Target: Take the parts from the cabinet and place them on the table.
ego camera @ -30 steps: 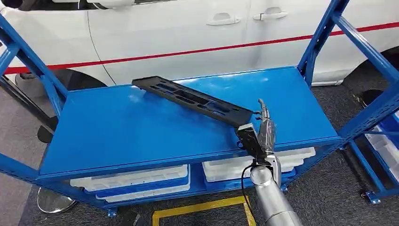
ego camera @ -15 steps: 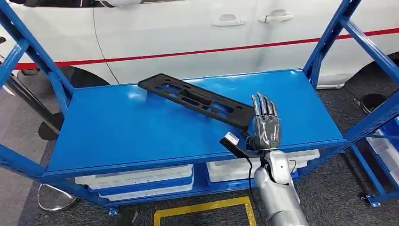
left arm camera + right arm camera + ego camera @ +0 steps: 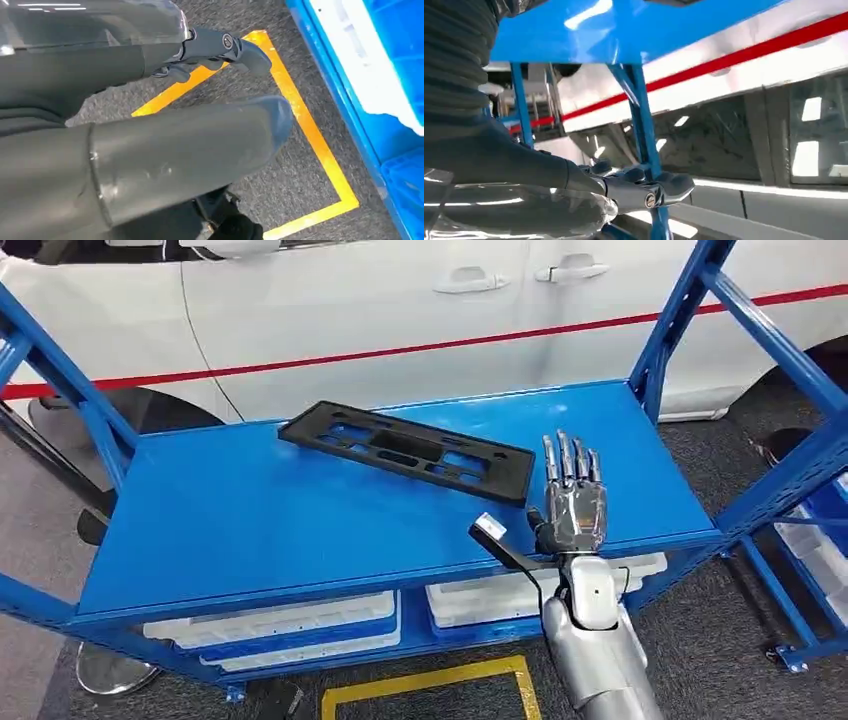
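Note:
A long black plastic part (image 3: 405,451) with several cut-outs lies flat on the blue shelf (image 3: 250,520) of the cabinet, toward the back middle. My right hand (image 3: 574,502) hovers over the shelf's front right, just beside the part's right end, fingers straight and apart, holding nothing. In the right wrist view the right hand (image 3: 574,190) shows its thumb and dark fingers stretched out against the shelf post. My left hand (image 3: 150,145) hangs low over the carpet, thumb and fingers loose, with nothing in it.
Blue slanted uprights (image 3: 680,310) frame the shelf at both ends. White trays (image 3: 280,625) sit on the level below. A white car (image 3: 400,310) with a red stripe stands right behind. Yellow floor tape (image 3: 430,685) marks the carpet in front. More bins (image 3: 820,540) stand at the right.
The part's right end was lifted in my right hand; now the part lies flat on the shelf, and the hand has let go and turned with its fingers spread beside it.

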You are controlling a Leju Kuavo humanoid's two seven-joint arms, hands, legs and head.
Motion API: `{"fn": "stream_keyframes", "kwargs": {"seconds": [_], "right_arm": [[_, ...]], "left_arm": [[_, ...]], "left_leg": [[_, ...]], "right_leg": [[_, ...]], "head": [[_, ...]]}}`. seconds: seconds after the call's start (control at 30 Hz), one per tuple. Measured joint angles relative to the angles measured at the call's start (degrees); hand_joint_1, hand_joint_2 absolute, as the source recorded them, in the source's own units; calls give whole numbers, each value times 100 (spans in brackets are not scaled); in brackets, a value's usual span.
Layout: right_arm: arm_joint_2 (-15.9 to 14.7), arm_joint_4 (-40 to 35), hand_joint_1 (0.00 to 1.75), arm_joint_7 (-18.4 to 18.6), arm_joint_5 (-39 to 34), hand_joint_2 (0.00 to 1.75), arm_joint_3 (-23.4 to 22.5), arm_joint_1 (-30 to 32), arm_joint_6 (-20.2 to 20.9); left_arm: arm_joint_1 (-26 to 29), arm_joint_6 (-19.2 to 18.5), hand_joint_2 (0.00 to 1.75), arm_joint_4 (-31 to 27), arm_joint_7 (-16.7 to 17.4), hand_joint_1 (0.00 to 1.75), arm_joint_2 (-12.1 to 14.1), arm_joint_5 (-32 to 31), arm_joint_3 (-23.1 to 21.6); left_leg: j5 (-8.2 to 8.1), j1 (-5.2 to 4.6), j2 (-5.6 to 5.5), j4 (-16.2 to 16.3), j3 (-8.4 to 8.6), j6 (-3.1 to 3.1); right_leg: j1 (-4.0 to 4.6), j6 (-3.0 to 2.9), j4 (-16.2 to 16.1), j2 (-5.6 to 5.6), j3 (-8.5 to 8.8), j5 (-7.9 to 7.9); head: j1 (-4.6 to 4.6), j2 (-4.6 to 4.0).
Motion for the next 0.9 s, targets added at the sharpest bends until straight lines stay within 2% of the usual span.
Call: {"fn": "stream_keyframes", "kwargs": {"seconds": [0.07,0.13,0.17,0.2,0.23,0.3,0.33,0.37,0.4,0.43,0.47,0.5,0.53,0.63,0.7,0.73,0.8,0.83,0.87,0.9], "right_arm": [[-35,-7,0,44,0,175,144,5,-5],[-59,-13,0,59,0,175,230,7,-7],[-81,-30,0,79,0,175,254,6,-9],[-112,-37,0,83,0,175,272,0,-9],[-131,-42,0,88,0,175,302,-11,-9],[-162,-39,0,90,2,175,322,19,-9],[-177,-39,0,90,0,175,337,40,-9],[-186,-39,0,90,0,175,348,52,-9],[-195,-39,0,92,2,175,357,51,-9],[-199,-42,0,94,2,175,374,42,-9],[-217,-42,0,101,0,175,398,29,-9],[-227,-41,0,107,2,175,405,21,-9],[-230,-42,0,131,2,175,440,18,-9],[-245,-42,0,153,0,175,593,20,-9],[-236,-41,0,123,-9,175,720,17,-9],[-223,-35,0,101,-11,175,772,15,-9],[-192,18,0,88,-11,175,895,22,-9],[-179,55,0,90,-9,175,954,37,-9],[-162,85,0,92,-9,175,1008,61,-9],[-135,114,0,103,-9,175,1065,79,-9]], "left_arm": [[-41,0,0,0,6,0,-2,0,-4],[-35,0,0,0,9,0,-2,0,-7],[-33,0,0,0,9,0,-9,0,-9],[-39,0,0,0,9,0,-15,0,-11],[-50,0,0,0,9,0,-18,0,-13],[-50,0,0,0,13,0,-26,0,-15],[-44,0,0,0,15,0,-26,0,-15],[-39,0,0,0,15,0,-26,0,-15],[-39,0,0,0,15,0,-28,0,-15],[-39,0,0,0,15,0,-33,0,-15],[-41,0,0,0,15,0,-42,0,-17],[-42,0,0,0,17,0,-44,-2,-17],[-57,0,0,0,20,0,-42,-2,-17],[-53,0,0,0,22,0,-42,2,-17],[-60,7,0,-2,20,0,-42,13,-17],[-65,9,0,-2,20,0,-42,35,-17],[-66,9,0,-2,20,0,-42,61,-17],[-60,9,0,-2,20,0,-42,77,-17],[-54,9,0,-2,20,0,-42,92,-17],[-54,9,0,-2,15,0,-42,92,-18]], "left_leg": [[-8,-27,-3,-97,29,23],[12,-37,-9,-142,41,55],[81,55,1,-264,104,85],[98,29,2,-303,130,96],[104,30,10,-304,129,138],[101,25,10,-293,115,142],[99,25,10,-286,108,143],[98,25,8,-279,107,142],[88,29,5,-265,108,131],[69,34,-3,-234,111,109],[33,39,-8,-180,108,82],[-4,39,-9,-134,87,49],[-33,-7,-15,-54,48,8],[-13,13,-9,-103,56,-46],[-145,31,-3,20,14,-116],[-327,31,-3,292,-102,-140],[-744,39,-2,1177,-506,-177],[-848,40,-2,1551,-686,-183],[-810,40,-2,1658,-748,-176],[-640,39,-2,1473,-676,-158]], "right_leg": [[-1,67,-2,5,-39,25],[-9,133,-51,-3,-7,42],[8,170,-8,-10,-8,0],[-5,186,89,-11,-39,-81],[-8,188,398,-9,-187,-299],[-19,219,1295,-11,-615,-722],[-22,236,1605,-12,-773,-789],[-28,247,1628,-15,-791,-717],[-38,251,1397,-20,-687,-526],[-52,255,950,-21,-452,-256],[-66,253,365,-27,-154,18],[-66,238,71,-29,-11,-31],[-35,194,30,-14,-19,-16],[-8,111,50,10,-42,-10],[-49,43,3,-5,-18,14],[-52,18,1,-11,-19,15],[-40,1,4,-26,-25,10],[-33,-3,6,-30,-25,8],[-27,-4,8,-31,-23,7],[-22,-8,9,-29,-21,5]], "head": [[-2,0],[-4,0],[-2,0],[-2,0],[0,0],[-2,0],[0,0],[0,0],[0,0],[0,0],[0,0],[2,0],[-4,0],[0,0],[-2,0],[-6,0],[-4,0],[-2,0],[-4,0],[-4,0]]}}
